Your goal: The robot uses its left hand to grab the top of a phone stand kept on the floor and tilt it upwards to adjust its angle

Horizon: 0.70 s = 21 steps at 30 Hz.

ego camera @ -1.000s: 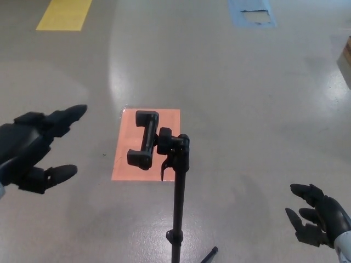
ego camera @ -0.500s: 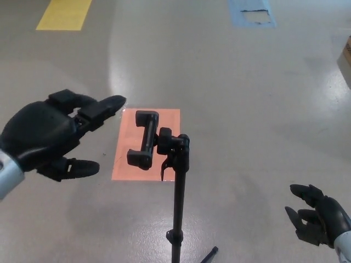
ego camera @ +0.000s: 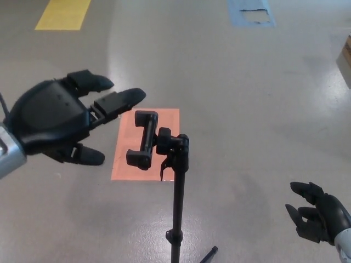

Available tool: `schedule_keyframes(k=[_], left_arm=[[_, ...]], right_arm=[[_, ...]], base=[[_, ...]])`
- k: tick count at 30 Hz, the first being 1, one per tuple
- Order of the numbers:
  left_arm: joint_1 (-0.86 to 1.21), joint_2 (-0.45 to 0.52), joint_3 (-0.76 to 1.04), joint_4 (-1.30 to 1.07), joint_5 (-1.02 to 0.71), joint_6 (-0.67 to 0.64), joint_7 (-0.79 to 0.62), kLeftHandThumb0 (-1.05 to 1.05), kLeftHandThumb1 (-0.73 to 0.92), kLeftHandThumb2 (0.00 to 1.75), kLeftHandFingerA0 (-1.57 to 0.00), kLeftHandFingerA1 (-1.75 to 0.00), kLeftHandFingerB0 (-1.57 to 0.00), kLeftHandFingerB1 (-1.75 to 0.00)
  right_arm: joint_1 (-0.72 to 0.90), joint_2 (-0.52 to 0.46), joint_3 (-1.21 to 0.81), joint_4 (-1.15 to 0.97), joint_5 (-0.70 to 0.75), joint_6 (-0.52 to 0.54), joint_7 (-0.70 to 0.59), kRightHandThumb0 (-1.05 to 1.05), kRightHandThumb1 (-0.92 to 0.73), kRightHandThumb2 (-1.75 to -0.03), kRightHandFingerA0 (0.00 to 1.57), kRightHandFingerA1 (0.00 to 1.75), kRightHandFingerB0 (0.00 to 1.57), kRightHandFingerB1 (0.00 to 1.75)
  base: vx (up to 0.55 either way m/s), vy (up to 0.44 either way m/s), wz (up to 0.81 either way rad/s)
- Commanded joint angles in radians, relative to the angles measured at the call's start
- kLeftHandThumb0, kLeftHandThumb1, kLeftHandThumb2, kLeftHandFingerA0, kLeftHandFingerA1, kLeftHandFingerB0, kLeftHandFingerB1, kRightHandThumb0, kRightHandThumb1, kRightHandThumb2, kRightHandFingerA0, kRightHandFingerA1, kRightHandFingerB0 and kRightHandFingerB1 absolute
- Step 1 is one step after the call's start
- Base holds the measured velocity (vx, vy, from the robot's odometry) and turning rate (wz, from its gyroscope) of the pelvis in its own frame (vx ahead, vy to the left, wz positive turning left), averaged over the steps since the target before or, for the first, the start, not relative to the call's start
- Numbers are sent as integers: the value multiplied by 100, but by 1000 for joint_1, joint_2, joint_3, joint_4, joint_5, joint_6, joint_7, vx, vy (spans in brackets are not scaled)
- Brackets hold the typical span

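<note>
A black phone stand (ego camera: 176,203) rises from the floor at centre bottom. Its phone clamp (ego camera: 143,139) sits at the top, jutting left of the pole over an orange floor patch (ego camera: 143,143). My left hand (ego camera: 63,118) hovers open just left of the clamp, its fingers (ego camera: 122,100) spread and reaching toward the clamp's upper end without touching it. My right hand (ego camera: 318,219) is low at the bottom right, open, far from the stand.
The floor is glossy grey concrete. A yellow floor marking (ego camera: 63,13) lies at the top left and a blue one (ego camera: 250,12) at the top centre-right. A tan box edge (ego camera: 345,55) shows at the right border. One stand leg (ego camera: 209,253) pokes out at the bottom.
My left hand has moved right and up toward the clamp, growing larger in view, with the wrist turning. The stand and my right hand have stayed put.
</note>
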Motion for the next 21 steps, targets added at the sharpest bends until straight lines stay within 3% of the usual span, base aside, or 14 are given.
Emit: schedule_keyframes(k=[1,7,8,9,10,18,19,20,21], left_arm=[[-48,41,16,33,42,-62,41,-83,65,100,-21,-45,0,-17],[-80,67,25,47,51,-64,23,-86,67,101,-27,-48,0,-14],[-91,72,25,55,51,-71,23,-82,81,65,-31,-32,0,-19],[-99,76,24,63,52,-77,23,-82,81,65,-31,-32,0,-19],[-107,77,21,72,58,-83,31,-88,70,102,-26,-47,0,-14],[-130,69,-4,64,104,-97,51,-83,66,100,-21,-45,0,-17],[-130,66,-7,60,108,-97,51,-84,67,101,-20,-44,0,-16],[-130,65,-8,59,111,-96,50,-84,67,101,-20,-44,0,-16],[-128,61,-12,53,110,-96,37,-84,84,66,-29,-31,0,-15]], right_arm=[[-16,-17,3,8,-8,8,10,-71,-73,-90,18,43,13,39],[-20,-18,5,11,-7,8,14,-72,-72,-90,18,44,13,39],[-20,-18,4,10,-5,8,17,-71,-72,-90,18,43,12,39],[-21,-18,3,10,-5,9,17,-71,-72,-90,18,43,12,39],[-21,-18,4,10,-6,10,17,-71,-73,-90,18,43,13,39],[-29,-16,6,11,-7,18,19,-70,-73,-90,18,43,12,39],[-29,-15,4,11,-5,17,20,-66,-87,-65,25,35,15,28],[-29,-15,3,11,-4,17,22,-66,-87,-65,25,35,15,28],[-28,-15,2,11,-3,15,24,-70,-73,-90,18,44,11,39]], base=[[0,0,0],[0,0,0],[0,0,0],[0,0,0],[0,0,0],[0,0,0],[0,0,0],[0,0,0],[0,0,0]])
